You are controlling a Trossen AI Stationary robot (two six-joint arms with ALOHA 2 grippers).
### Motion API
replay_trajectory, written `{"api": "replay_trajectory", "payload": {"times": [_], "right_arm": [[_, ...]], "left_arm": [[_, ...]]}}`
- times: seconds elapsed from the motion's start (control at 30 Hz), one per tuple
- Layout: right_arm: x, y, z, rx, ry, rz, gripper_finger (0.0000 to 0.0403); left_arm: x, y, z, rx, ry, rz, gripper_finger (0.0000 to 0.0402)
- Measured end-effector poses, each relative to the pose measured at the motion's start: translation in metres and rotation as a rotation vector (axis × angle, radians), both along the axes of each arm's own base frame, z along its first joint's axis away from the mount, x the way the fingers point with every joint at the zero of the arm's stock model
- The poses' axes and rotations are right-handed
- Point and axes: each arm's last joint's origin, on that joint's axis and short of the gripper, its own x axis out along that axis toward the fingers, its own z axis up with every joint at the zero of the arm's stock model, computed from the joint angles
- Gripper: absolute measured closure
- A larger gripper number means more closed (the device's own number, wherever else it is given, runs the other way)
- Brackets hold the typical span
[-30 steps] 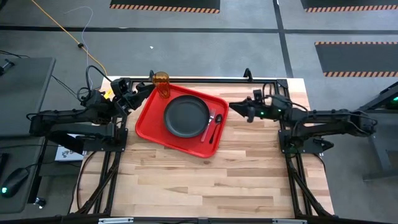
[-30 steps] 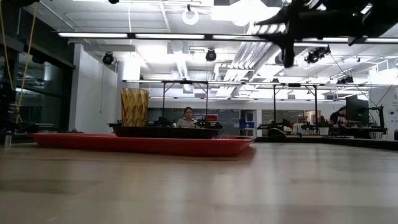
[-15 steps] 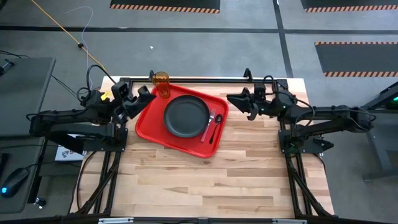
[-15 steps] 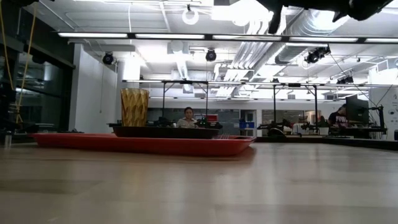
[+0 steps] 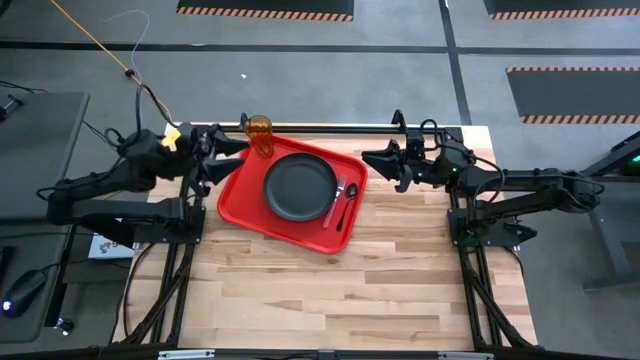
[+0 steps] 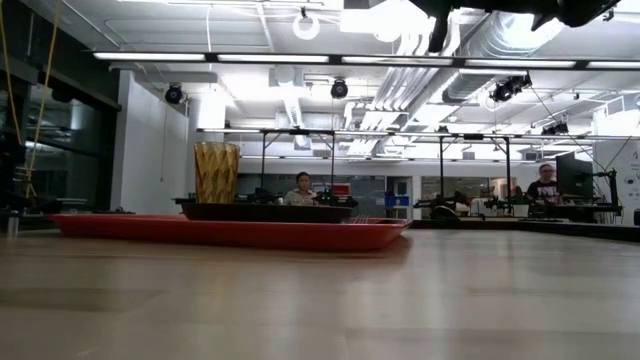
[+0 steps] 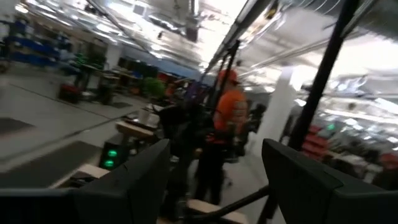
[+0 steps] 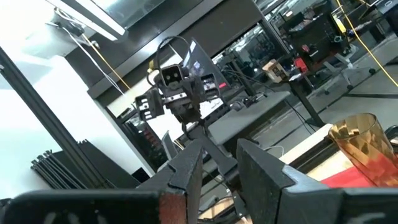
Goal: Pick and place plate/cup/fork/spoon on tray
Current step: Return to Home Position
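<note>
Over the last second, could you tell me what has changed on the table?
The right gripper rose and shifted toward the table's far edge, open and empty. The left arm turned its wrist almost in place, the left gripper open beside the tray. The plate, cup, fork and spoon stayed on the tray.

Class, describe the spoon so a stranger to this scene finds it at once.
Find the red tray on the wooden table. Right of its black plate lie two slim utensils. The spoon is the all-black outer one; the fork has a pink handle.
</note>
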Motion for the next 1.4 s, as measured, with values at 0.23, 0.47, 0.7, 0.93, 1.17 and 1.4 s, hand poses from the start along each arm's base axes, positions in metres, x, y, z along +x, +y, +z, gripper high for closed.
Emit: {"api": "replay_trajectory", "payload": {"times": [0.23,0.47,0.7,0.93,1.17,1.4], "right_arm": [[0.0,0.0001,-0.0002,-0.001,0.003,0.004,0.0311],[0.0,0.0001,-0.0002,-0.003,0.003,0.003,0.0311],[0.0,0.0001,-0.0002,-0.003,0.003,0.003,0.0311],[0.0,0.0001,-0.0002,-0.004,0.003,0.002,0.0311],[0.0,0.0001,-0.0002,-0.003,0.003,0.003,0.0311],[0.0,0.0005,-0.0002,-0.002,0.003,0.016,0.0311]], "left_arm": [[-0.0035,-0.0001,0.0078,0.006,-0.006,0.023,0.0158],[-0.0018,0.0003,0.0069,-0.02,0.0,0.016,0.0158],[-0.0019,0.0003,0.007,-0.019,-0.001,0.017,0.0158],[-0.0019,0.0003,0.007,-0.019,-0.001,0.017,0.0158],[-0.002,0.0,0.0071,0.027,0.002,0.027,0.0171],[-0.0018,-0.0066,0.0059,0.101,0.018,-0.036,0.0309]]}}
